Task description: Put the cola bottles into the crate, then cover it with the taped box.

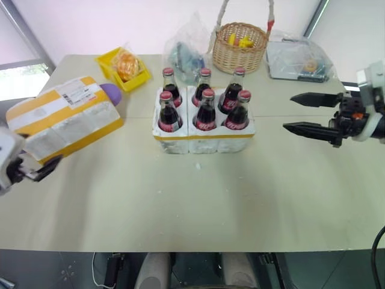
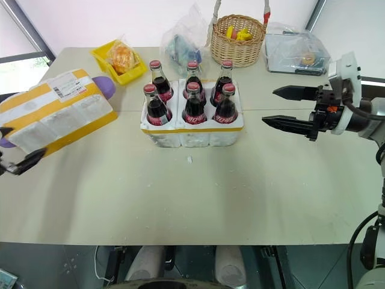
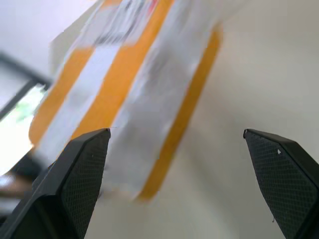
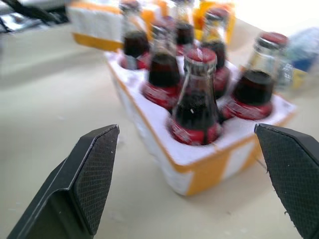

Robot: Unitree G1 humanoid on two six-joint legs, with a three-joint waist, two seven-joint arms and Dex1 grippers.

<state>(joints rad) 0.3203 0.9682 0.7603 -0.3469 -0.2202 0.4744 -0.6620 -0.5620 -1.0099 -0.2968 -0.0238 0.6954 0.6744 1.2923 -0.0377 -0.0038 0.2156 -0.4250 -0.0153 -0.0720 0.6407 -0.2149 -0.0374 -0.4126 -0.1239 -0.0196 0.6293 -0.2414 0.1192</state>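
Bottle loading reads as complete: you have six cola bottles (image 1: 204,102) standing upright in the crate (image 1: 204,139), one to each of its six wells, in two rows of three. The crate sits near the middle of the table (image 1: 180,205). No bottle lies loose on the table surface.

The step in hand, by my judgement, is the cover. The taped box (image 1: 60,120) — one only — lies on the table to the robot's left of the crate, apart from it, slightly skewed, shipping label up, with a purple end showing toward the crate.

Left gripper (image 2: 13,164): released, fingers spread wide and holding nothing. It is raised at the table's left edge, just beside the near end of the taped box; the wrist view shows the box ahead between the fingers, not yet touched.

Right gripper (image 1: 310,114): released as well, fingers apart and empty, level, to the right of the crate and clear of it, pointing toward the bottles.

What the next move calls for: the box is wide, so one gripper on its end may let it tilt — expect to need both. You will have to lift it clear of the red caps, square it over the crate, and lower it without tipping a bottle.

Other items counted at the far edge: one yellow bin (image 1: 123,67), one wicker basket (image 1: 240,47).
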